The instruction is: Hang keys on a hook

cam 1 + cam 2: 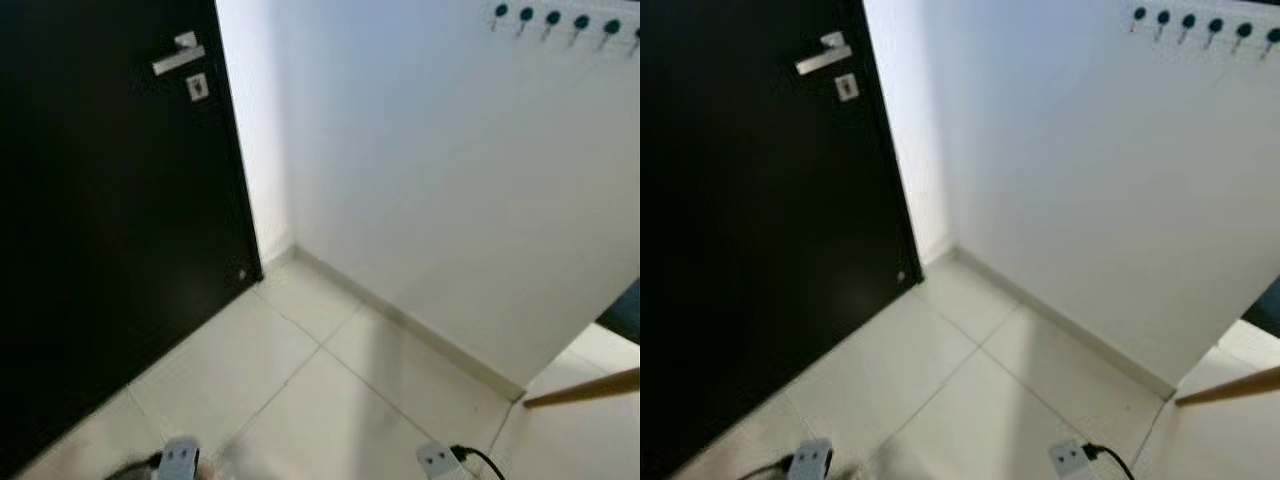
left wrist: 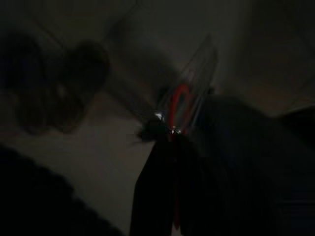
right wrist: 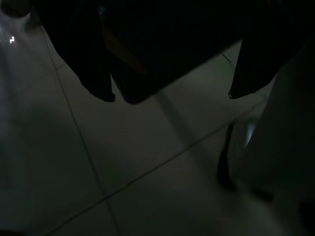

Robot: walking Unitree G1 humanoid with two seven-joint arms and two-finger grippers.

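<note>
No writing or label can be read anywhere. On the left stands a black door [image 1: 110,250] with a silver handle [image 1: 178,58] and a small lock plate [image 1: 197,87] just below it. The door's right edge meets a narrow strip of white wall that runs back into a corner. From that corner a broad white wall [image 1: 450,180] comes forward to the right, ending in a vertical edge near the right side. A pale baseboard [image 1: 400,318] follows its foot. High on this wall, at the upper right, a row of dark hooks [image 1: 565,22] hangs on a white rail, cut off by the frame. The pale tiled floor [image 1: 290,390] between door and wall lies open, widening toward the robot. Past the wall's edge a wooden strip [image 1: 585,388] slants across the floor.

At the bottom edge of the head views sit the tops of both arms, the left wrist [image 1: 178,460] and the right wrist [image 1: 436,461] with a black cable.

The left wrist view is dark and blurred. The left gripper [image 2: 172,147] pinches the keys [image 2: 179,105], a red ring with a glinting clear tag. The right gripper [image 3: 170,96] hangs over grey tiles, its two black fingers [image 3: 96,73] spread wide apart.
</note>
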